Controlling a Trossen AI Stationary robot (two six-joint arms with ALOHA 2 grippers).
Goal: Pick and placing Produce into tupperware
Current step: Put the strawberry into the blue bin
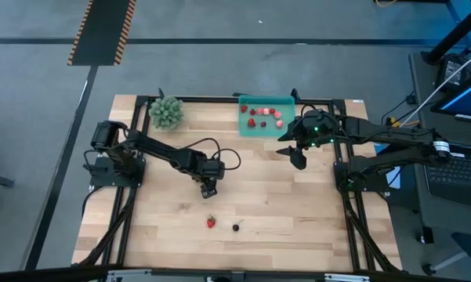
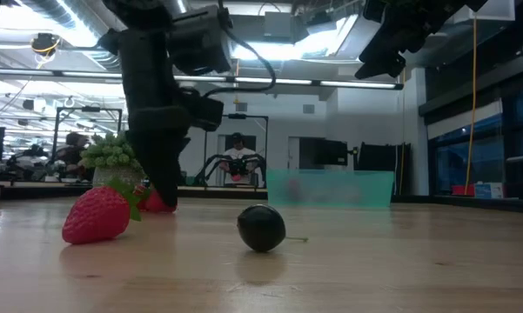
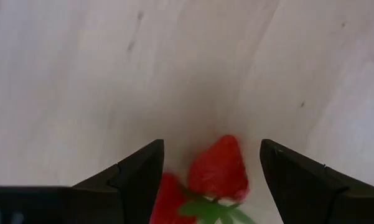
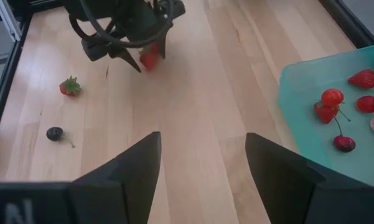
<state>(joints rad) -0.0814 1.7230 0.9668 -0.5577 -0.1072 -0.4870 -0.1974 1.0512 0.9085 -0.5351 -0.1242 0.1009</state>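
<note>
Nearest the camera's edge of the worktop (image 1: 298, 227), and farthest from the tupperware (image 1: 266, 115), a loose strawberry (image 1: 211, 222) lies with a dark berry (image 1: 236, 228) just beside it; neither is touched by anything. A little closer to the tupperware, the left gripper (image 1: 209, 190) points down at the worktop with its jaws spread wide, and its wrist view shows a red strawberry (image 3: 219, 168) sitting squarely between the two fingers (image 3: 137, 171), leafy cap toward the wrist and tip pointing away, so its long axis runs roughly along the fingers rather than across them. A second red shape sits beside it toward one finger; it may be another piece or a part of the same fruit, and that view is too close to tell. The jaws are not yet closed on anything, so the coming move looks like a straight squeeze across the berry's narrow width, with the left arm plainly the nearer one. Beyond it, at the far edge of the worktop, the tupperware already holds several red and pink pieces. The right gripper (image 1: 298, 153) hangs just beside the tupperware's near right corner, jaws well apart and empty, well away from the loose fruit. The green leafy clump (image 1: 166, 112) stands left of the tupperware.
</note>
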